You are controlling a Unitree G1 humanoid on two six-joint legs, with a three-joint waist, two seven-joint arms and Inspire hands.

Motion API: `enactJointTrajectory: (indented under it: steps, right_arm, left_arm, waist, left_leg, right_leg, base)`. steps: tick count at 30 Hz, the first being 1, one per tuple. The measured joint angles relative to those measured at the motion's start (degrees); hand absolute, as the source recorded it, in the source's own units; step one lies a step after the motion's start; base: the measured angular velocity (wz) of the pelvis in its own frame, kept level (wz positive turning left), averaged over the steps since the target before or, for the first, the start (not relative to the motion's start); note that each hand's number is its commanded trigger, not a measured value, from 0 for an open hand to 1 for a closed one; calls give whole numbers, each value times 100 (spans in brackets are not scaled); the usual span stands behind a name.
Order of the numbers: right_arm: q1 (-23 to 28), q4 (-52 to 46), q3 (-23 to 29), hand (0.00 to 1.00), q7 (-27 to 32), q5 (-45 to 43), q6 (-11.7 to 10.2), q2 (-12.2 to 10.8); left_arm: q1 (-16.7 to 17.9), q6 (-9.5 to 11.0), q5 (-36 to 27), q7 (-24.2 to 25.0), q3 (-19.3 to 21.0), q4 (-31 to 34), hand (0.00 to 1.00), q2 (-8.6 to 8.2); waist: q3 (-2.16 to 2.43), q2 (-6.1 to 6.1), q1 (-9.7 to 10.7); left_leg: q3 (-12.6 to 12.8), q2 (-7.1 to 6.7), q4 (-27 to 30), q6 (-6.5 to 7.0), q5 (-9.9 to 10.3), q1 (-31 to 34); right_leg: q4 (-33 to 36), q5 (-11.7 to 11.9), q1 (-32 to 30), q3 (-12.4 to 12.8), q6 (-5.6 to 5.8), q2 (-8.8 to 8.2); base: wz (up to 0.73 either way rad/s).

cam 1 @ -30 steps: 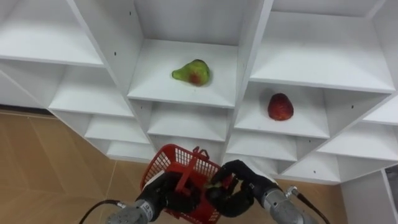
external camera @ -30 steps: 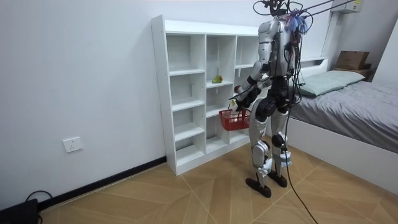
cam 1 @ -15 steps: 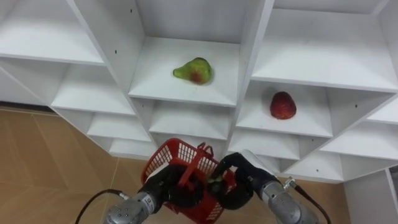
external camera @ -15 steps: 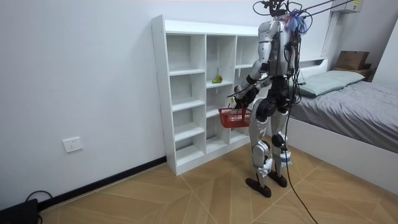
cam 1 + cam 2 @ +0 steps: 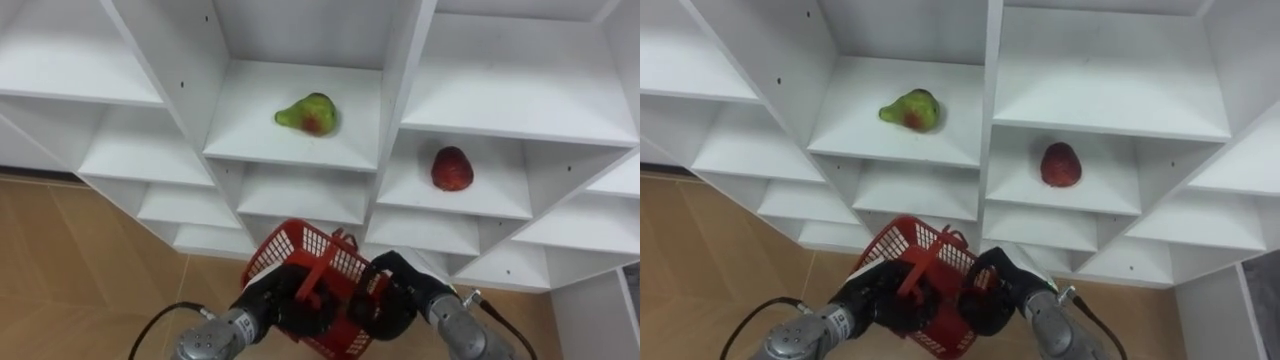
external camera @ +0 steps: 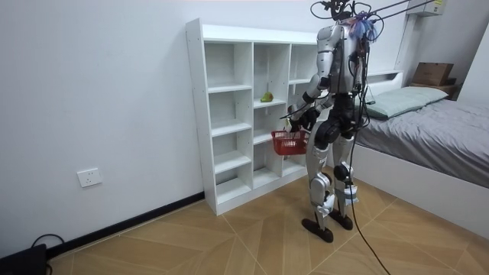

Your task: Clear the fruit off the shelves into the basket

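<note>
We stand before the closet (image 5: 400,60), holding the red basket (image 5: 300,245) low in front of us. Our left hand (image 5: 275,300) is curled round its handle (image 5: 318,283). Our right hand (image 5: 400,295) is against the basket's right side; we cannot tell its grip. A pear (image 5: 307,113) lies in the middle compartment. A red fruit (image 5: 451,169) lies in the next compartment to the right, on a lower shelf.

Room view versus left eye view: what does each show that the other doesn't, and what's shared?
Room view: the bed and the wall socket. Left eye view: a red fruit in the column right of the green pear, the left hand gripping the red basket, the right hand against it. Both: the white shelf unit, the green pear, the red basket.
</note>
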State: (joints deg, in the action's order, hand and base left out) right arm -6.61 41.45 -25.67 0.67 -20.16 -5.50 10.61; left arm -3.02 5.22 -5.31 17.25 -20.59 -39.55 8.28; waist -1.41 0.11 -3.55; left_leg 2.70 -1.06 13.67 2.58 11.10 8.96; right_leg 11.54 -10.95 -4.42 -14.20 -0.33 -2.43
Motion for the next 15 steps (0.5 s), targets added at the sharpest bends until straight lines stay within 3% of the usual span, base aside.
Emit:
enactJointTrajectory:
  steps: [15]
  right_arm:
    - [-143, 29, 27, 0, -8, 190, 0, -106]
  left_arm:
    - [14, -2, -2, 47, 1, -45, 100, 4]
  waist:
    - [-2, 40, 36]
  left_leg:
    - [-30, -59, -5, 39, -45, -38]
  right_leg:
    - [1, 0, 50, -13, 0, -36]
  base:
    - [1]
